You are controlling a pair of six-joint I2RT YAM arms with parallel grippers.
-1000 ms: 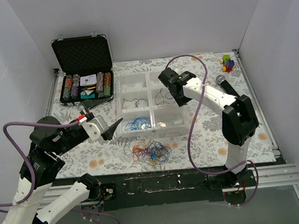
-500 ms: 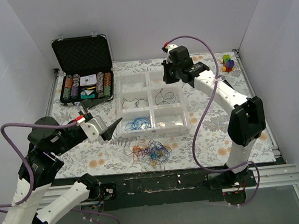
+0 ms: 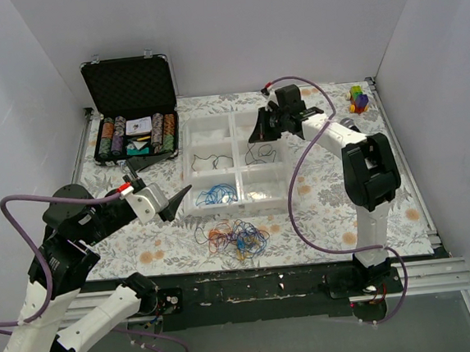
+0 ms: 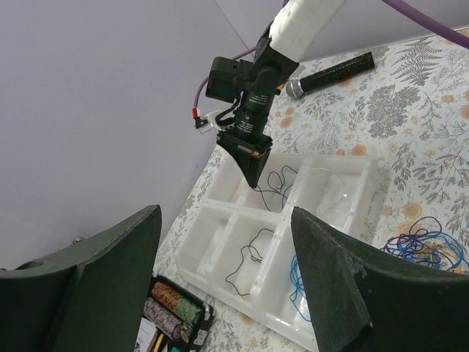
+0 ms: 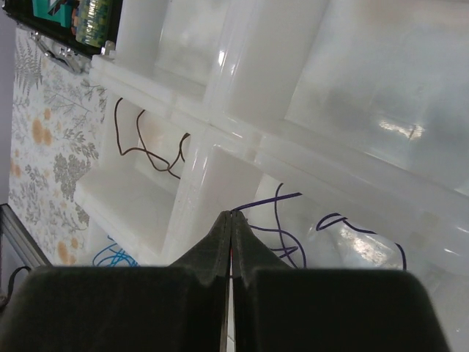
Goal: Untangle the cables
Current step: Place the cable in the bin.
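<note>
Right arm above the compartment tray (image 3: 236,169), tangle of cables (image 3: 236,238) at its 6 o'clock
The right gripper (image 3: 261,132) was clenched over a dark cable (image 3: 255,152) inside the tray; a held strand was not clear. The left gripper (image 3: 180,204) stood released. I think one strand should be pulled slowly while the other gripper pins the tangle.

Right gripper (image 3: 258,133) rose from low over the right column of the tray (image 3: 236,172), swung out toward the far edge, then drew partly back. Its jaws, parted a second earlier, closed tip to tip.
</note>
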